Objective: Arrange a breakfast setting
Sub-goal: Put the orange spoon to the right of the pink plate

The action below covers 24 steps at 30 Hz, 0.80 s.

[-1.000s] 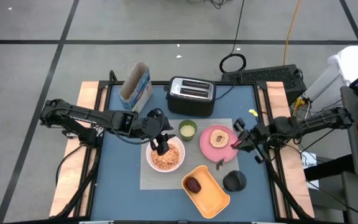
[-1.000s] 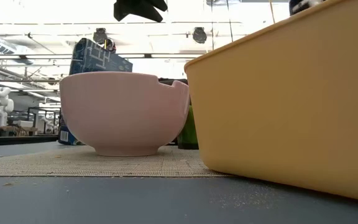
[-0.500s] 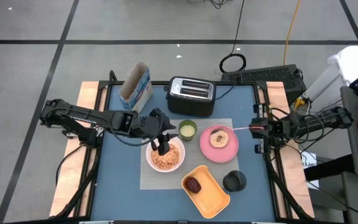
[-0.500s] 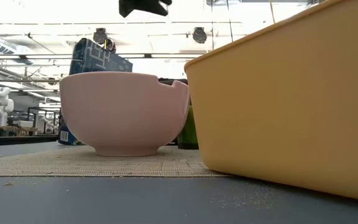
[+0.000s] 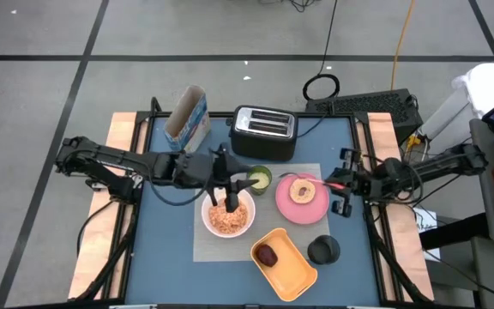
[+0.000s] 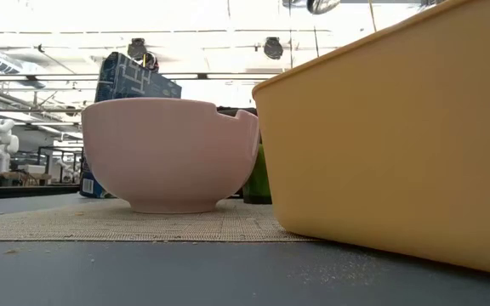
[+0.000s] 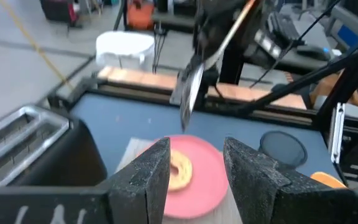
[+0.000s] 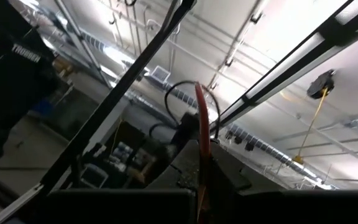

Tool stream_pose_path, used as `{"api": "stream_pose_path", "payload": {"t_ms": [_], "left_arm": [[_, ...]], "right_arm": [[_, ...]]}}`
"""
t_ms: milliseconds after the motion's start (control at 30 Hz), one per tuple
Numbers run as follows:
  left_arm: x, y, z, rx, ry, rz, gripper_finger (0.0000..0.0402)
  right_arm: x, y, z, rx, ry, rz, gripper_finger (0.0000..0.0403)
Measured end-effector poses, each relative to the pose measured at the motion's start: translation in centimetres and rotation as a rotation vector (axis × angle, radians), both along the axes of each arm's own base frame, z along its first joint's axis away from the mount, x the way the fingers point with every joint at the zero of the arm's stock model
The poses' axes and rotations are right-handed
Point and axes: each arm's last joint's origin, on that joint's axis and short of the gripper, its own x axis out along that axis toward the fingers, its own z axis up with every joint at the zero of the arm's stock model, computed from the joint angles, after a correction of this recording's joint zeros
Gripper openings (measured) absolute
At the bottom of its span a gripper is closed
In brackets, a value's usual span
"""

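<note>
A white bowl (image 5: 228, 216) of cereal, a pink plate (image 5: 301, 204) with a round toasted bread piece (image 5: 301, 190) and a small pale-green cup (image 5: 260, 178) stand on the grey placemat (image 5: 204, 249). The bowl (image 6: 170, 157) also shows in the low view. My left gripper (image 5: 237, 184) is open and empty above the bowl's far rim, beside the cup, pointing toward the plate (image 7: 191, 180). My right gripper (image 5: 341, 183) hovers by the plate's right edge, shut on a spoon (image 7: 191, 93) with an orange handle. My right gripper pinches the spoon's orange handle (image 8: 201, 155) between its two fingers. The spoon is lifted clear of the table. It slants, with its silver bowl end (image 7: 190, 96) lower, out toward the plate. The exact spot on the handle is hidden by the gripper.
A black-and-silver toaster (image 5: 264, 131) and a cereal box (image 5: 187, 118) stand at the far side. An orange tray (image 5: 283, 262) with a dark red piece (image 5: 267, 255) and a black round object (image 5: 322, 250) sit near the front. The tray (image 6: 390, 136) fills the low view's right.
My left gripper has risen from over the bowl, out of the top of the low view, and has tipped from a slant to nearer level, toward the plate. My right gripper has drawn back from the plate toward the table's right edge, then come partway back.
</note>
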Motion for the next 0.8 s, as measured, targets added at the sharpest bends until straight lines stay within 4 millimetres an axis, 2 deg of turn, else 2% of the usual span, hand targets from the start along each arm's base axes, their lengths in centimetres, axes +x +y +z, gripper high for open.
{"api": "stream_pose_path", "payload": {"t_ms": [267,800], "left_arm": [[1.6,-0.3,-0.2,0.131,-0.075,-0.039,0.0154],[6.8,-1.1,-4.8,0.318,-0.11,-0.078,0.0154]], "right_arm": [[1.5,0.3,-1.0,-0.025,0.04,-0.014,0.0006],[3.2,0.4,-2.7,-0.01,0.142,-0.006,0.0006]]}}
